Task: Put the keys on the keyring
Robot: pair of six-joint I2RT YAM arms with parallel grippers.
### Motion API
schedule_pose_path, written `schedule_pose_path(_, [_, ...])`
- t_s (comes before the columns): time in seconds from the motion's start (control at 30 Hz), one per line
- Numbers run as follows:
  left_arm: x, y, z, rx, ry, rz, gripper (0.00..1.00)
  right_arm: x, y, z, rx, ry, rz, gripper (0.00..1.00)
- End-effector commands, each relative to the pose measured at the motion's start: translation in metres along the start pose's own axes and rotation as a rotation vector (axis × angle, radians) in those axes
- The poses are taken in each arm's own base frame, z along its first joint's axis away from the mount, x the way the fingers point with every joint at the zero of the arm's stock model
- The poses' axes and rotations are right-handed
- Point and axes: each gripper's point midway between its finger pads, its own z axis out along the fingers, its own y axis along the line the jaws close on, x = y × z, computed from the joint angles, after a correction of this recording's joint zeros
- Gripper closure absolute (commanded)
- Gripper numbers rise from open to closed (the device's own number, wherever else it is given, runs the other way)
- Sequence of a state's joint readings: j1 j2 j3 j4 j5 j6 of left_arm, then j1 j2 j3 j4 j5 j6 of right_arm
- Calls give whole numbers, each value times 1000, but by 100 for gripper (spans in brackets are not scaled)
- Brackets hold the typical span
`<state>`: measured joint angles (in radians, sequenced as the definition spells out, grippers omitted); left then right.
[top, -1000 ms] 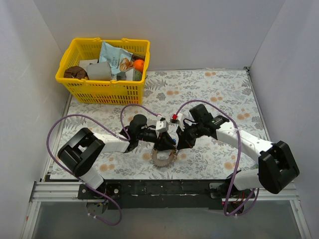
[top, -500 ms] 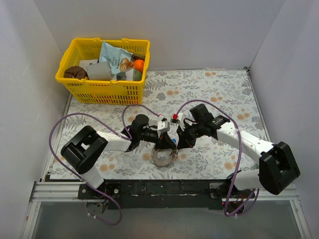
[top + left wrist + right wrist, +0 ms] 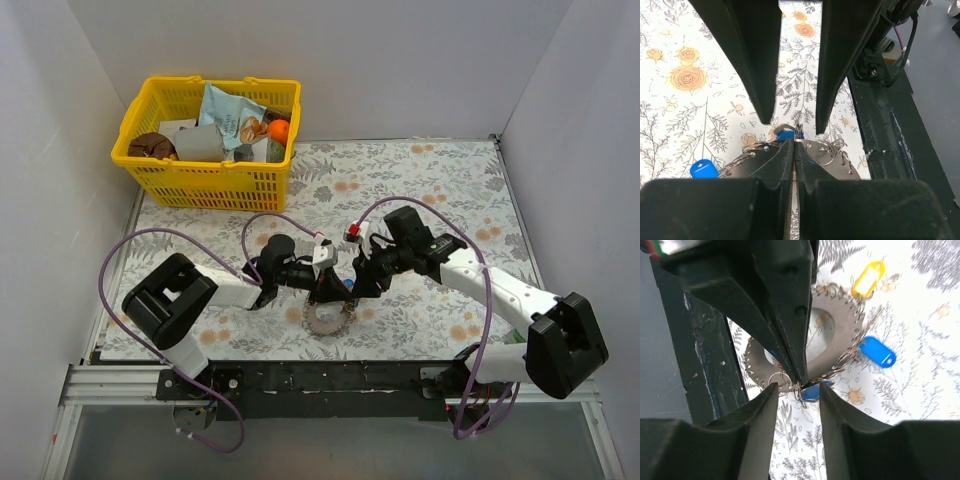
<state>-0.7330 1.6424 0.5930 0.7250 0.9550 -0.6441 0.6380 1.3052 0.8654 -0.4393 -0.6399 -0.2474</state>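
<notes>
Yellow basket (image 3: 203, 186) holds a packet (image 3: 228, 113) and an orange (image 3: 279, 129)

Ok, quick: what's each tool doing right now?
Left tool: closed, pinching a small wire loop at the keyring's rim.
Right tool: open, empty, straddling the left tool's tip.

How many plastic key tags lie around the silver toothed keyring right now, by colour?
Blue key tags: 2, one beside the keyring rim, one at its near edge
Yellow key tags: 1
Total: 3
</notes>
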Motion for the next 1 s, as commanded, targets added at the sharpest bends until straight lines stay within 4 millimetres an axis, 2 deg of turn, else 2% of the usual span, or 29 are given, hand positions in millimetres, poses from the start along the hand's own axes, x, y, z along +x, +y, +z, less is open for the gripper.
schedule_pose_path(0.0, [-26,-9,-5,-18,-110,42,100,-40,5,-14,30,-152,-103,49])
schedule_pose_path(0.07, [-35,-11,-6,-27,-160,61,100,-48,3,-19,61,-181,-101,41])
schedule_pose_path(0.1, [-31,-11,-8,-43,-169,34,100,-53,3,-23,79,-207,-116,38])
schedule_pose_path(0.13, [-41,-12,-10,-53,-212,66,100,-54,2,-25,89,-216,-112,35])
schedule_pose_path(0.2, [-45,-13,-13,-70,-249,71,100,-62,0,-33,116,-263,-122,32])
schedule_pose_path(0.33, [-59,-13,-24,-135,-377,78,100,-63,-1,-43,120,-323,-117,28])
schedule_pose_path(0.37, [-68,-17,-27,-130,-420,108,100,-63,2,-42,98,-327,-118,28])
schedule_pose_path(0.43, [-69,-19,-29,-126,-457,74,100,-63,5,-43,74,-332,-122,29])
schedule_pose_path(0.47, [-80,-25,-33,-109,-506,106,100,-63,10,-43,47,-337,-129,30])
schedule_pose_path(0.73, [-88,-26,-31,-99,-554,130,100,-65,35,-45,-65,-426,-197,31])
schedule_pose_path(0.77, [-90,-27,-32,-100,-558,138,100,-57,35,-41,-72,-417,-177,30])
schedule_pose_path(0.97, [-100,-33,-34,-82,-576,173,100,-47,33,-34,-82,-416,-174,31])
